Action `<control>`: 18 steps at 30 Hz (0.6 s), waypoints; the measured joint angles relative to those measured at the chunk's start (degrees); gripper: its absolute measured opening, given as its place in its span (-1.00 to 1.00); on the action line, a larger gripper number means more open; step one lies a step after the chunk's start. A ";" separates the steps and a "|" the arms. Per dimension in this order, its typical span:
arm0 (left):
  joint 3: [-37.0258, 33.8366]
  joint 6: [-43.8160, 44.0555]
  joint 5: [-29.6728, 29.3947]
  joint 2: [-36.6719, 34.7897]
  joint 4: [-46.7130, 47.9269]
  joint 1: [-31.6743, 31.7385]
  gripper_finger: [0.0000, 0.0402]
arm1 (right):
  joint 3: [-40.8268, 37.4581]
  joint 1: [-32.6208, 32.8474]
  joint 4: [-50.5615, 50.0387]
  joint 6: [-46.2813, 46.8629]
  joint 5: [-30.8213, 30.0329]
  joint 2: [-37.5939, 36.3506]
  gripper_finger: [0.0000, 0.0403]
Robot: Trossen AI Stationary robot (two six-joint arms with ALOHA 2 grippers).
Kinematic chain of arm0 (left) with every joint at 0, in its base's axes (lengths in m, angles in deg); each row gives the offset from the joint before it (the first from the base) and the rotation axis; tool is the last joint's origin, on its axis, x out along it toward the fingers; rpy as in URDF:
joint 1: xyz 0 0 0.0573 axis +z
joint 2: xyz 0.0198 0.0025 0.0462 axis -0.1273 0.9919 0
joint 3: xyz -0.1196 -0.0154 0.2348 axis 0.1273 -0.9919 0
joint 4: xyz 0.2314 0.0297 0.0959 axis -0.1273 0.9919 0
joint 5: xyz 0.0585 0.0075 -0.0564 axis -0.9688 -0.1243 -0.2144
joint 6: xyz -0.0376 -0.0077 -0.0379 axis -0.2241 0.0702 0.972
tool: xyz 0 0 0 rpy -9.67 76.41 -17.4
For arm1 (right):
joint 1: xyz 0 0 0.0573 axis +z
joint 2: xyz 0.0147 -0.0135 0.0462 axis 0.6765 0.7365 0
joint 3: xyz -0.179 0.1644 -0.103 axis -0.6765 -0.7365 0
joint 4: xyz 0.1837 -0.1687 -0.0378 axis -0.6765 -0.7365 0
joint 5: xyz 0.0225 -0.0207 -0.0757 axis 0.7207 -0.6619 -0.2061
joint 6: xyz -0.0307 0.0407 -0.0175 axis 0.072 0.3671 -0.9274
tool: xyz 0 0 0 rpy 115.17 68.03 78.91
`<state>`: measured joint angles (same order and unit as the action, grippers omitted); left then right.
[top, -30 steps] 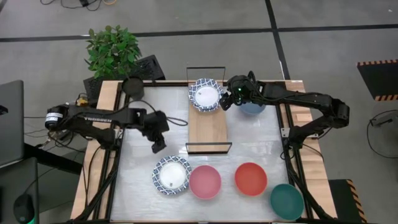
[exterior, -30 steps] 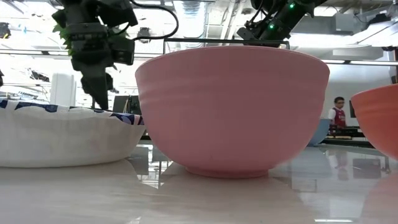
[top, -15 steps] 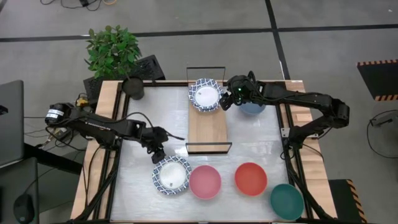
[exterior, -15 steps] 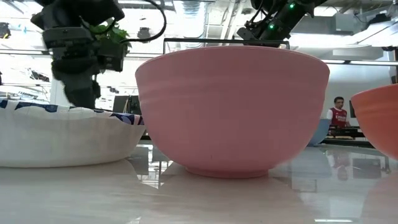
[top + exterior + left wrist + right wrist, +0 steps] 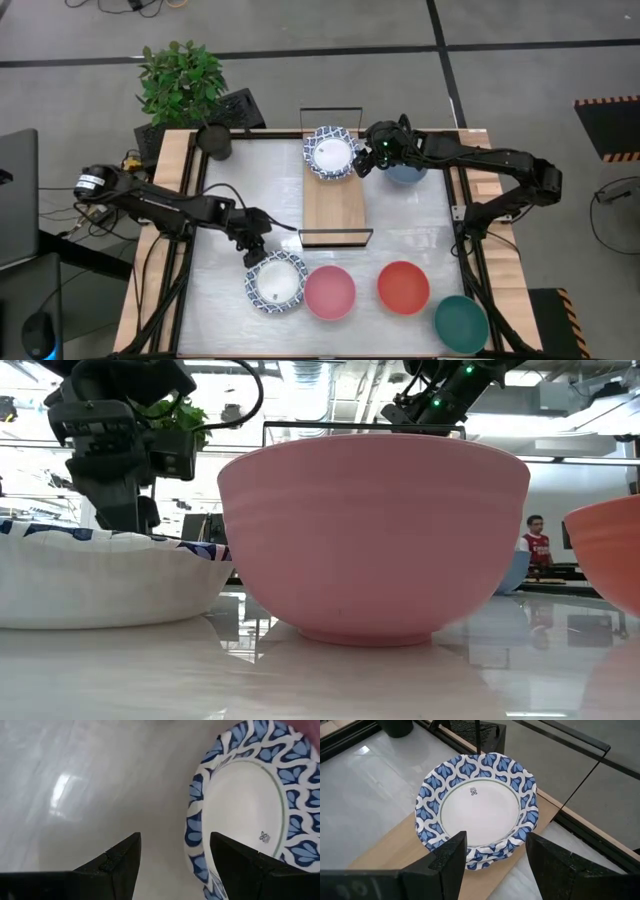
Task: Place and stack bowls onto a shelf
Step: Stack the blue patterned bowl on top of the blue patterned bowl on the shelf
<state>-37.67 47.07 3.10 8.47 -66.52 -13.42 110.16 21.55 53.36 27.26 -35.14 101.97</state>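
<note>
A white bowl with a blue patterned rim [image 5: 276,282] sits on the table near the near edge. My left gripper [image 5: 255,248] hangs open at that bowl's far-left rim [image 5: 192,827]; one finger is over the table and the other over the bowl's inside. A stack of white-and-blue bowls [image 5: 330,152] rests on the far end of the light-wood shelf [image 5: 337,205]. My right gripper [image 5: 495,855] is open, and its fingers stand on either side of the stack's right rim. A slate-blue bowl [image 5: 407,174] lies partly hidden under the right arm.
Pink [image 5: 329,292], red [image 5: 404,287] and dark green [image 5: 461,322] bowls stand in a row along the near edge. A potted plant [image 5: 183,85] and a dark pot [image 5: 214,141] sit at the far-left corner. Black wire frames [image 5: 336,237] close the shelf's short ends.
My left gripper has moved toward the table's near edge and come down to the far-left rim of the white-and-blue bowl, staying open. The bowls have not moved.
</note>
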 joint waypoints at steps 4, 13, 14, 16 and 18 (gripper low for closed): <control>-0.04 -0.81 2.77 3.71 -1.62 -0.19 0.11 | 0.00 0.00 -0.02 0.00 0.00 0.00 0.13; 0.22 -0.46 7.08 10.38 -5.15 -0.22 0.09 | 0.02 0.00 -0.12 -0.01 0.00 0.00 0.13; 0.22 -0.29 7.04 10.38 -5.15 -0.22 0.06 | 0.02 0.00 -0.13 0.00 0.00 0.00 0.13; 0.11 0.23 6.77 9.70 -4.81 -0.22 -0.02 | 0.02 0.00 -0.13 -0.02 0.00 0.00 0.13; -0.02 1.04 6.70 8.59 -3.84 -0.25 -0.15 | 0.02 0.00 -0.13 0.00 0.00 0.00 0.13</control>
<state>-37.69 48.10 9.80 17.07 -70.36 -13.67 110.19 21.55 53.23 27.26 -35.14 101.97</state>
